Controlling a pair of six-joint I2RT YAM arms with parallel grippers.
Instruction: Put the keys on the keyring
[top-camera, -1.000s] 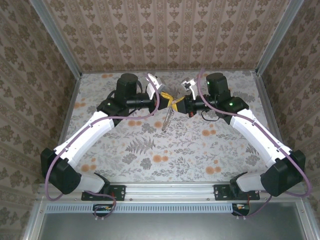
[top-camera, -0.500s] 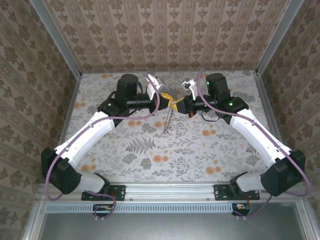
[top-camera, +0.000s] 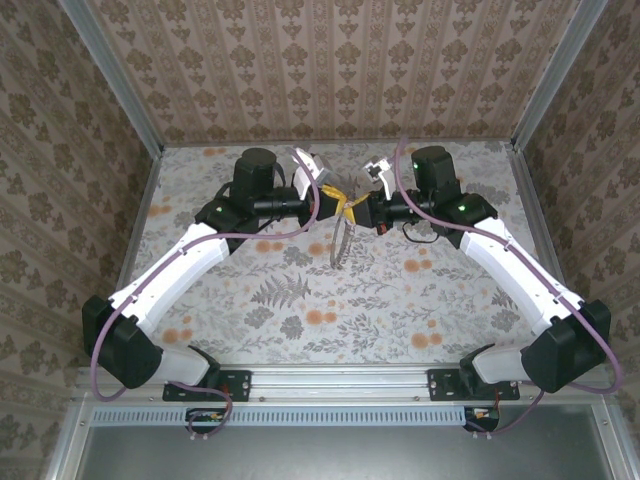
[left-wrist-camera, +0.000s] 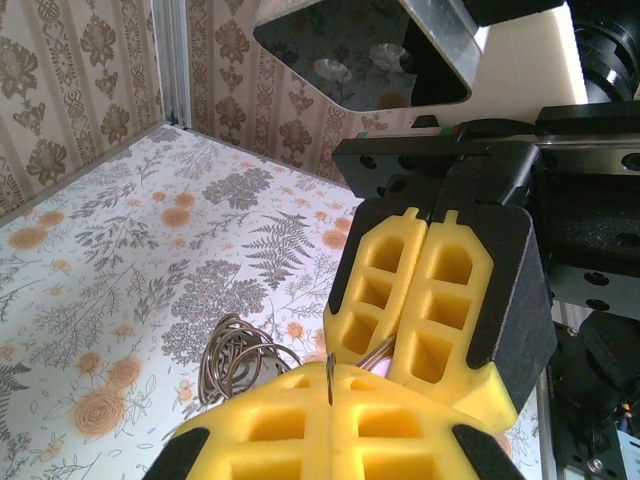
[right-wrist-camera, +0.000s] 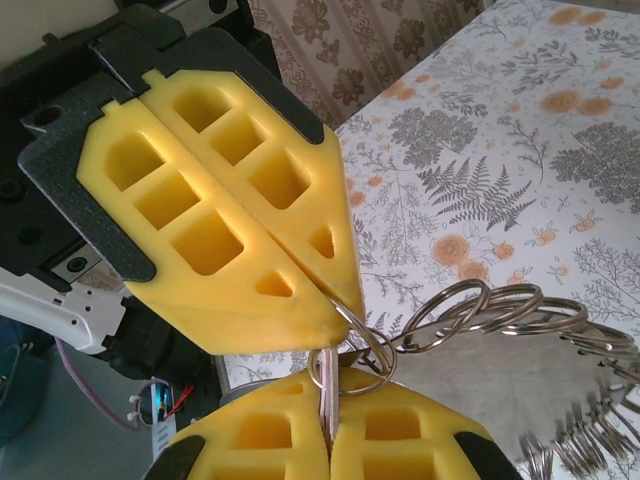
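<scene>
Since a second ago the strand of keys (top-camera: 339, 243) hanging under the two end effectors has turned. It read as a narrow line then and shows as an open loop now, in the middle of the top view. The arms look unmoved.

At the lower centre of the right wrist view sits the keyring (right-wrist-camera: 388, 352), a thin wire loop nipped at the very tip of the left end effector (right-wrist-camera: 338, 303), which is clenched on it. Just beneath, the right end effector (right-wrist-camera: 326, 398) is clenched on a flat metal piece standing edge-on, which I take for one of the keys. Whether it only touches the loop or already passes through it I cannot tell. The rest of the strand trails off toward the right edge and appears to hang above the worktop (right-wrist-camera: 480, 150).

Both holds are shallow — thin metal caught at the tips of soft foam. The swinging weight could twist the wire out of the left grip. A push not lined up with the loop's opening would likely make the flat piece skid off or lever the loop free. The two tips are almost touching, so a small misjudged move could make them collide, and then the whole strand drops.
</scene>
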